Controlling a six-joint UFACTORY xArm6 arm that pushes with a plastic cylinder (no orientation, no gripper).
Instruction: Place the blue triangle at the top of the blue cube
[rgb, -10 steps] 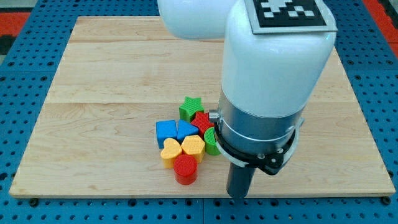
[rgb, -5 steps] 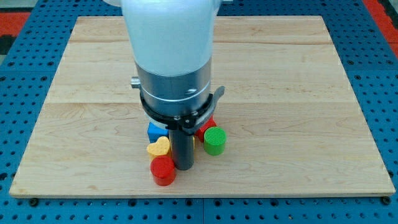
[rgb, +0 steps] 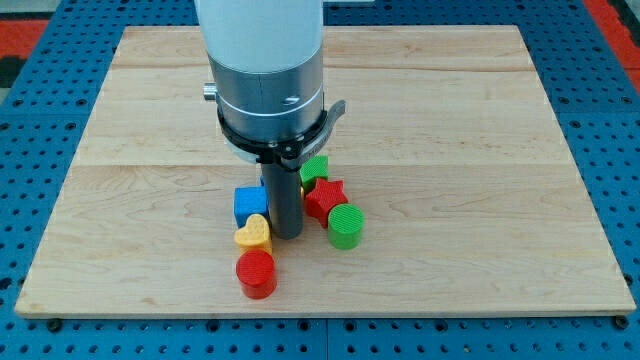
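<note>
Blue cube (rgb: 249, 205) just left of my tip (rgb: 287, 235) | yellow heart (rgb: 254, 234) beside it | blue triangle hidden | no pincer fitted, state untellable

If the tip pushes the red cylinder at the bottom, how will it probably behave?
The red cylinder stands upright on its flat end, so it will probably slide, not roll. It looks squat, so tipping seems unlikely. It stands apart from my tip, below the yellow heart.

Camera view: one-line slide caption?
Rod tip planted mid-cluster between blue cube, yellow heart, red star and green cylinder.
</note>
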